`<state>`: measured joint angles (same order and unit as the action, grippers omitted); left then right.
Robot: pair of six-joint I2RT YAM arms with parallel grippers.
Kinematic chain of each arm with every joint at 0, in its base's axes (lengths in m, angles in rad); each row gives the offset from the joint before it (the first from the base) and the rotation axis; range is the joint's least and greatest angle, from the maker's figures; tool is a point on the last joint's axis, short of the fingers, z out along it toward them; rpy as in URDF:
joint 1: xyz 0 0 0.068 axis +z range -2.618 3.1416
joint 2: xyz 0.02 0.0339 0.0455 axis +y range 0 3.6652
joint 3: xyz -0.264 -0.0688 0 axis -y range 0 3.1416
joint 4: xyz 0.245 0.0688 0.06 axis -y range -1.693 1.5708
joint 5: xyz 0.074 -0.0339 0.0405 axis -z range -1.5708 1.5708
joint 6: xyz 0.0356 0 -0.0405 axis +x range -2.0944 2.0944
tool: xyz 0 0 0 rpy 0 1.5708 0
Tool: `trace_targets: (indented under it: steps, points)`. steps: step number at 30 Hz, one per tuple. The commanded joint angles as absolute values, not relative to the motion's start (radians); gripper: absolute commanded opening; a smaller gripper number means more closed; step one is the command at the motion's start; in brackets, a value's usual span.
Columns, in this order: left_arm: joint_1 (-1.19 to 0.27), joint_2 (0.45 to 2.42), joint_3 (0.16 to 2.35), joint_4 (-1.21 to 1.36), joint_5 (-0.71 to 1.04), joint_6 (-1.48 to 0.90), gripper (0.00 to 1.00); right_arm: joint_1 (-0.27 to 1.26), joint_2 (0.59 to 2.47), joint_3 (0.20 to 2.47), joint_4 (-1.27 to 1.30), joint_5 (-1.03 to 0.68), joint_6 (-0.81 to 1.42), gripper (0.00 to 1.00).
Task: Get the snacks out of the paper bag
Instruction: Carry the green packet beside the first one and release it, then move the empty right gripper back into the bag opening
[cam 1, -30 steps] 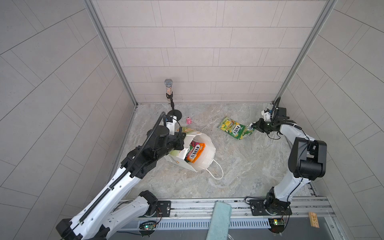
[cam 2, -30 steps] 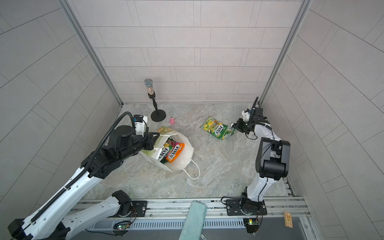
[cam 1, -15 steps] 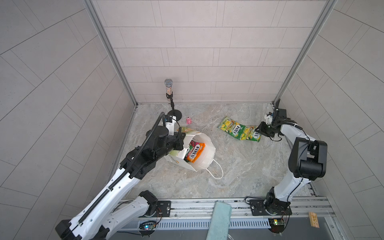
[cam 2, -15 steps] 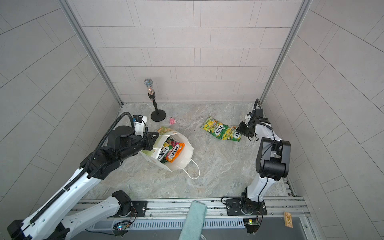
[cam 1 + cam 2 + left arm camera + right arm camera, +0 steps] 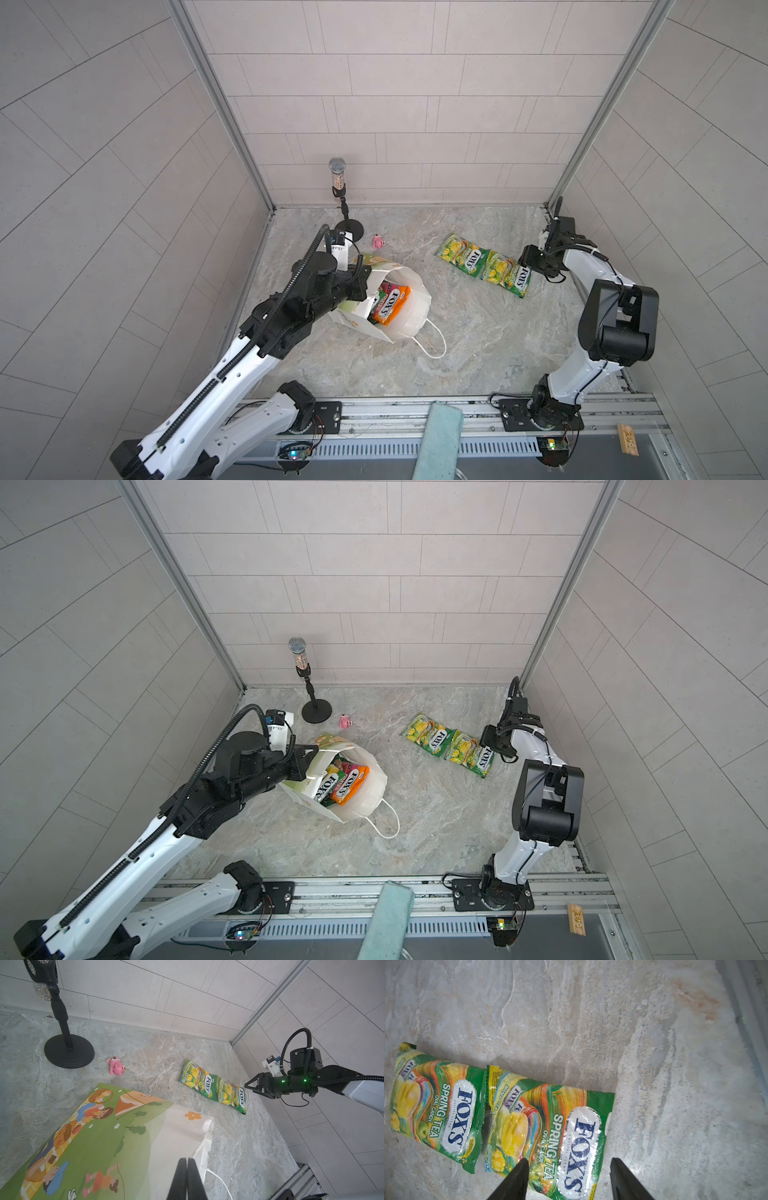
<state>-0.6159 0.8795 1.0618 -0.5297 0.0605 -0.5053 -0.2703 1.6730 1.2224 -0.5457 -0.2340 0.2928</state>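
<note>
A white paper bag (image 5: 417, 307) lies tilted on the marble surface (image 5: 478, 340), a pink-orange packet (image 5: 390, 305) inside. The left fingers (image 5: 180, 1180), pressed shut, pinch its rim, likely to keep the mouth open. Two green packets (image 5: 465, 254) lie outside, side by side; the right fingers (image 5: 515, 1182) hover spread over one, empty.

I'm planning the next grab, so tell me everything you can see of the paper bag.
The paper bag is white, one side printed with a green picnic cartoon and an orange flower. It lies on its side on the stone table, mouth gaping toward the front right. The left gripper is shut on its rim; one white cord handle lies on the table. Inside show a pink-orange packet and a second packet beside it.
</note>
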Motion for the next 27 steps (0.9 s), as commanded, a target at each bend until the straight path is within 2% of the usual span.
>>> trace_targets:
  steps: [1, 13, 16, 22, 27]
  points:
    - [-0.617, 0.859, 1.078, -0.536, 0.066, -0.479, 0.00, -0.272, 1.586, 1.191, -0.538, -0.178, 0.308, 0.64]
    - [-0.619, 0.837, 1.068, -0.547, 0.104, -0.452, 0.00, -0.247, 1.199, 0.873, -0.372, -0.595, 0.417, 0.61]
    - [-0.618, 0.840, 1.062, -0.540, 0.128, -0.449, 0.00, -0.211, 1.096, 0.789, -0.335, -0.651, 0.457, 0.61]
    - [-0.618, 0.855, 1.057, -0.538, 0.176, -0.452, 0.00, 0.010, 0.927, 0.672, -0.279, -0.629, 0.527, 0.59]
    - [-0.620, 0.861, 1.056, -0.535, 0.209, -0.463, 0.00, 0.276, 0.852, 0.625, -0.181, -0.529, 0.619, 0.58]
